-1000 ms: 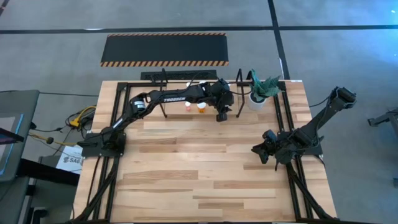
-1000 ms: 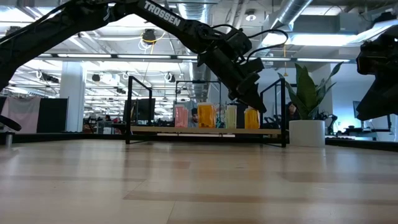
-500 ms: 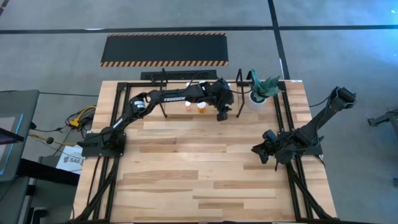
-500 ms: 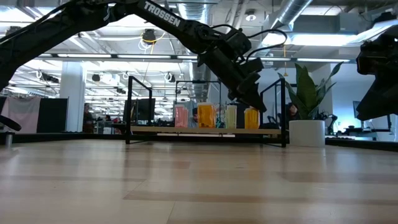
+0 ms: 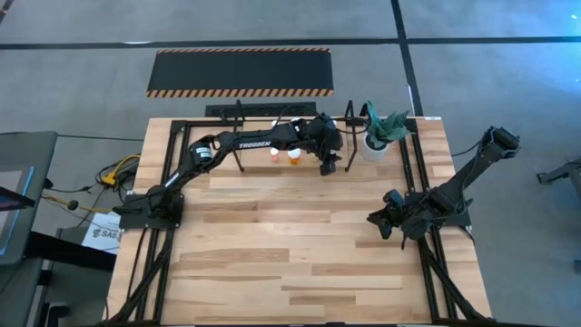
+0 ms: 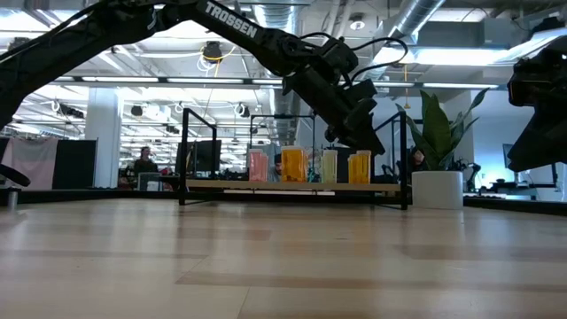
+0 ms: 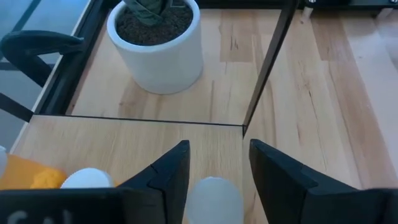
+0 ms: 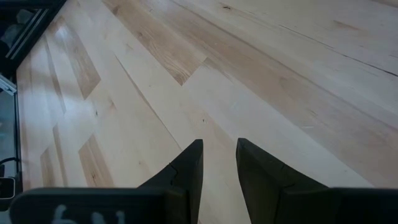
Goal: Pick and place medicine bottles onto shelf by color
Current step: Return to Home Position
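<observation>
— What's on the shelf [image 6: 221, 185]?
— Four bottles [image 6: 293, 165] in a row: pink, orange, pale, orange.
— And the left gripper [image 7: 219, 149]?
— Just above the right-hand orange one, fingers apart, holding nothing (a white cap [image 7: 211, 196] shows between them).
— The right gripper [image 8: 219, 144]?
— Over bare table [image 8: 298, 93], fingers slightly parted, empty.

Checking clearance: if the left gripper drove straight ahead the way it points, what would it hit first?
Probably the white bottle cap sitting between the left gripper's open fingers, then the shelf board. Depth is unclear.
</observation>
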Robot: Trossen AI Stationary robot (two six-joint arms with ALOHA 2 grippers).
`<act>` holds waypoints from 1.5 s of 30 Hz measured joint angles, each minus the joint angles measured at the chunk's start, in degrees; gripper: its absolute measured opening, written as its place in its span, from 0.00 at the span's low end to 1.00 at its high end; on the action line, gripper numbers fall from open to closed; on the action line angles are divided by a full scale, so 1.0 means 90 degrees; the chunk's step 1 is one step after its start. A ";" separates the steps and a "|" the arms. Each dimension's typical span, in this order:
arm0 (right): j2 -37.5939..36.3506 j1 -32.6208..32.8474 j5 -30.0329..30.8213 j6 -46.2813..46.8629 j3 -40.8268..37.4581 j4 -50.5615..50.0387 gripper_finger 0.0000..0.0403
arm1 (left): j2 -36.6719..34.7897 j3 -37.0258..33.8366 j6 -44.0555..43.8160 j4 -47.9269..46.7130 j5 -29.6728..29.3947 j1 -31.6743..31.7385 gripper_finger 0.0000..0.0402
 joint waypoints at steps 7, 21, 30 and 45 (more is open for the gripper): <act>0.0000 0.0000 -0.0002 0.0000 0.0000 0.0000 0.29 | 0.0000 0.0111 -0.0200 0.0020 -0.0007 0.0000 0.41; 0.0002 0.0000 -0.0002 0.0000 -0.0002 0.0002 0.29 | -0.0048 0.1570 -0.0508 -0.1795 0.0073 0.0028 0.41; 0.0000 -0.0001 -0.0001 0.0000 -0.0002 0.0015 0.29 | -0.1061 0.1766 -0.0623 -0.3060 0.0123 0.0240 0.41; 0.0002 -0.0001 -0.0002 0.0000 -0.0002 0.0019 0.29 | -0.4948 -0.2010 -0.2288 -0.3602 -0.3428 -0.0706 0.45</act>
